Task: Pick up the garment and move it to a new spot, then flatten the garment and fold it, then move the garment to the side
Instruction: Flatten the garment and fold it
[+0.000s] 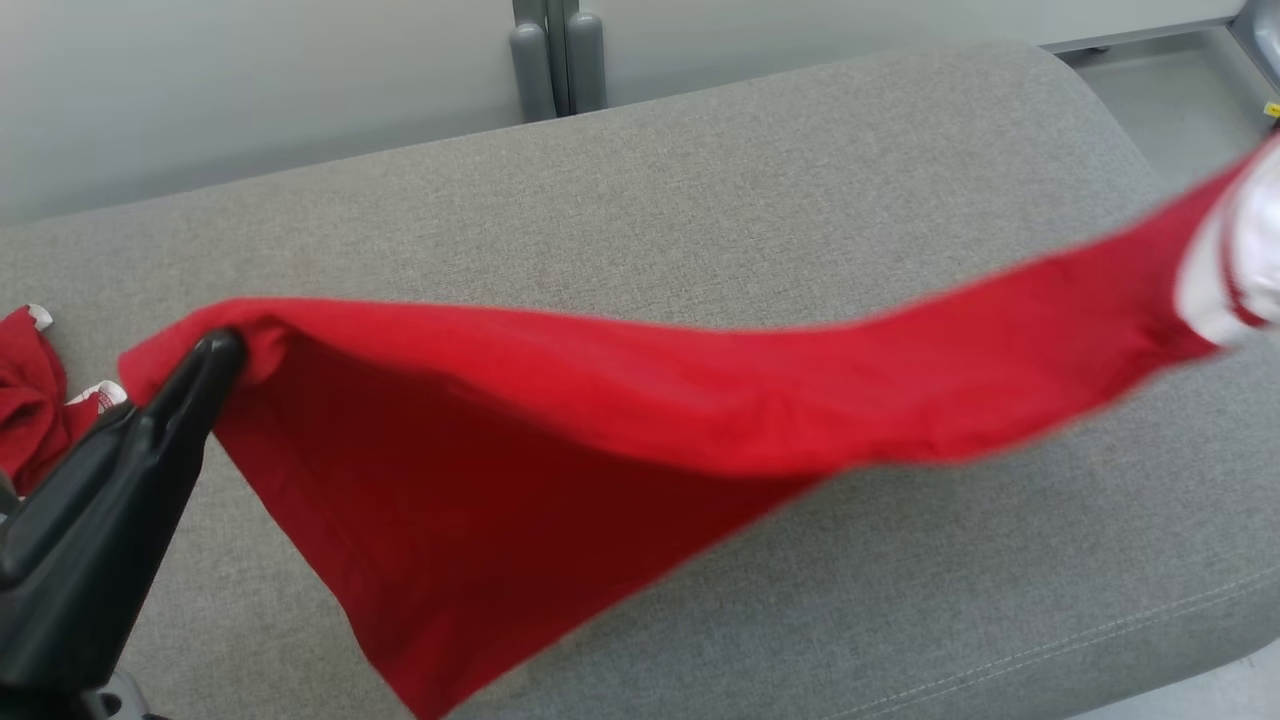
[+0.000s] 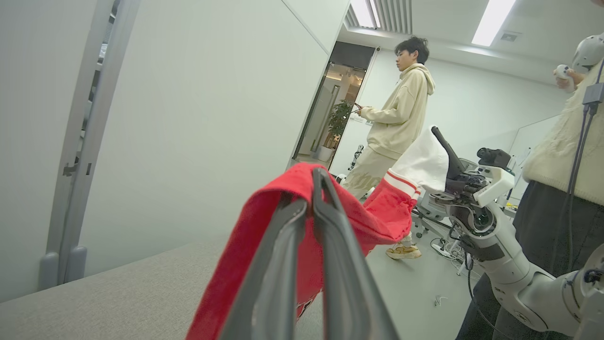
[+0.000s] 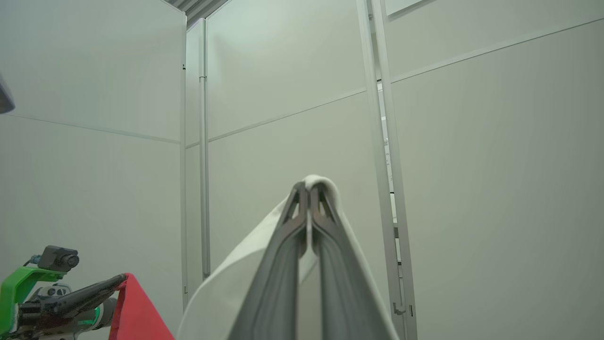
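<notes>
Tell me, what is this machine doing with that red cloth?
The robot holds a red garment up over a grey cushion, stretched between its two grippers. The left gripper is shut on a red corner, the right gripper on the garment's white end. It sags in the middle and is not laid flat or folded yet. Another red cloth lies bunched at the cushion's left, and a person is in the room.

The left gripper (image 1: 222, 352) pinches the red garment (image 1: 600, 400), which stretches above the grey sofa (image 1: 700, 200) toward the upper right.
</notes>
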Robot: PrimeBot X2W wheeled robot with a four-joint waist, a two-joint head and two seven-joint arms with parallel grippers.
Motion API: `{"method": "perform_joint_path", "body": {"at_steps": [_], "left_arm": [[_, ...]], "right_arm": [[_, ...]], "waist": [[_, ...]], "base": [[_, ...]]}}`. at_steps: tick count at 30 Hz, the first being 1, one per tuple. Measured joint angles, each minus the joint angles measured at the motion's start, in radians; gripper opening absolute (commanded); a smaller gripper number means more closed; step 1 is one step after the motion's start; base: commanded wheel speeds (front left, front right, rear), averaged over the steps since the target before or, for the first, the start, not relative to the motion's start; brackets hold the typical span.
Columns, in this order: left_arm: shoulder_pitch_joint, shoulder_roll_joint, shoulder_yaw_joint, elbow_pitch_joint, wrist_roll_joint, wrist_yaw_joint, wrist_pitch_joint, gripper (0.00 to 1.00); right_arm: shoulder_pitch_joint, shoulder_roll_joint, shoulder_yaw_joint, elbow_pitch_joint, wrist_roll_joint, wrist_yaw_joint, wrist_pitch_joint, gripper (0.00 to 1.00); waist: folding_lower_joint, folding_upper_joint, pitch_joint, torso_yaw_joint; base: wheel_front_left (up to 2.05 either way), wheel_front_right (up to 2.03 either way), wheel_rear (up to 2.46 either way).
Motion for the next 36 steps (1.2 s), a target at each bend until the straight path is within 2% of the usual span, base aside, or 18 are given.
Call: {"method": "perform_joint_path", "body": {"at_steps": [2, 3, 7, 10, 12, 13, 15, 16, 18, 19, 22, 25, 27, 28, 32, 35, 36], "left_arm": [[-0.023, 0.014, 0.014, -0.013, -0.015, 0.019, 0.015, 0.0], [-0.023, 0.014, 0.014, -0.013, -0.015, 0.019, 0.015, 0.0], [-0.081, 0.063, 0.032, 0.046, -0.045, 0.069, 0.072, 0.0], [-0.131, 0.102, -0.003, 0.085, -0.094, 0.096, 0.136, 0.0], [-0.173, 0.131, -0.043, 0.179, -0.118, 0.105, 0.186, 0.0], [-0.194, 0.15, -0.065, 0.247, -0.121, 0.11, 0.211, 0.0], [-0.25, 0.186, -0.118, 0.395, -0.113, 0.119, 0.263, 0.0], [-0.291, 0.191, -0.146, 0.467, -0.109, 0.124, 0.277, 0.0], [-0.396, 0.216, -0.198, 0.585, -0.016, 0.124, 0.308, 0.0], [-0.466, 0.225, -0.212, 0.629, 0.042, 0.124, 0.308, 0.0], [-0.72, 0.21, -0.214, 0.691, 0.192, 0.123, 0.245, 0.0], [-0.965, 0.097, -0.167, 0.705, 0.253, 0.123, 0.122, 0.0], [-1.07, 0.049, -0.167, 0.697, 0.279, 0.123, 0.06, 0.0], [-1.103, 0.036, -0.166, 0.698, 0.295, 0.121, 0.034, 0.0], [-1.097, 0.042, -0.21, 0.722, 0.372, 0.044, -0.04, 0.0], [-0.985, 0.049, -0.267, 0.788, 0.441, -0.023, -0.101, 0.0], [-0.931, 0.047, -0.279, 0.827, 0.471, -0.029, -0.128, 0.0]], "right_arm": [[-0.003, -0.018, -0.047, -0.014, 0.035, -0.026, 0.014, 0.0], [-0.003, -0.018, -0.047, -0.014, 0.035, -0.026, 0.014, 0.0], [-0.007, -0.04, -0.078, 0.021, 0.119, -0.073, 0.067, 0.0], [-0.016, -0.041, -0.007, 0.085, 0.203, -0.091, 0.112, 0.0], [-0.026, -0.039, 0.097, 0.122, 0.267, -0.095, 0.158, 0.0], [-0.034, -0.03, 0.151, 0.144, 0.291, -0.108, 0.174, 0.0], [-0.079, -0.006, 0.249, 0.187, 0.329, -0.145, 0.207, 0.0], [-0.12, 0.017, 0.285, 0.208, 0.343, -0.178, 0.211, 0.0], [-0.243, 0.063, 0.32, 0.258, 0.344, -0.253, 0.209, 0.0], [-0.325, 0.091, 0.321, 0.283, 0.341, -0.271, 0.194, 0.0], [-0.622, 0.192, 0.306, 0.302, 0.328, -0.267, 0.119, 0.0], [-0.893, 0.284, 0.307, 0.285, 0.319, -0.247, 0.053, 0.0], [-0.997, 0.295, 0.328, 0.3, 0.286, -0.236, 0.032, 0.0], [-1.028, 0.304, 0.348, 0.314, 0.267, -0.235, 0.025, 0.0], [-1.037, 0.351, 0.468, 0.384, 0.178, -0.234, 0.02, 0.0], [-0.925, 0.375, 0.54, 0.475, 0.119, -0.234, 0.016, 0.0], [-0.865, 0.39, 0.556, 0.511, 0.119, -0.234, 0.012, 0.0]], "waist": [[0.0, 0.0, 0.007, -0.001], [0.0, 0.0, 0.007, -0.001], [0.0, 0.0, 0.035, -0.001], [0.0, 0.0, 0.065, 0.005], [0.0, 0.0, 0.088, 0.012], [0.0, 0.0, 0.1, 0.016], [0.0, 0.0, 0.123, 0.028], [0.0001, 0.0, 0.135, 0.035], [0.0001, 0.0, 0.157, 0.053], [0.0001, 0.0, 0.168, 0.063], [0.0002, 0.0, 0.205, 0.09], [0.0002, 0.0, 0.248, 0.111], [0.0002, 0.0, 0.277, 0.121], [0.0001, 0.0, 0.293, 0.124], [0.0002, 0.0, 0.354, 0.127], [0.0003, 0.0, 0.399, 0.12], [0.0002, 0.0, 0.414, 0.117]], "base": [[0.0, 0.0, 0.0], [0.0, 0.0, 0.0], [0.0, 0.0, 0.0], [0.0, 0.0, 0.0], [0.0, 0.0, 0.0], [0.0, 0.0, 0.0], [0.0, 0.0, 0.0], [0.0, 0.0, 0.0], [0.0, 0.0, 0.0], [0.0, 0.0, 0.0], [0.0, 0.0, 0.0], [0.0, 0.0, 0.0], [0.0, 0.0, 0.0], [0.0, 0.0, 0.0], [0.0, 0.0, 0.0], [0.0, 0.0, 0.0], [0.0, 0.0, 0.0]]}}
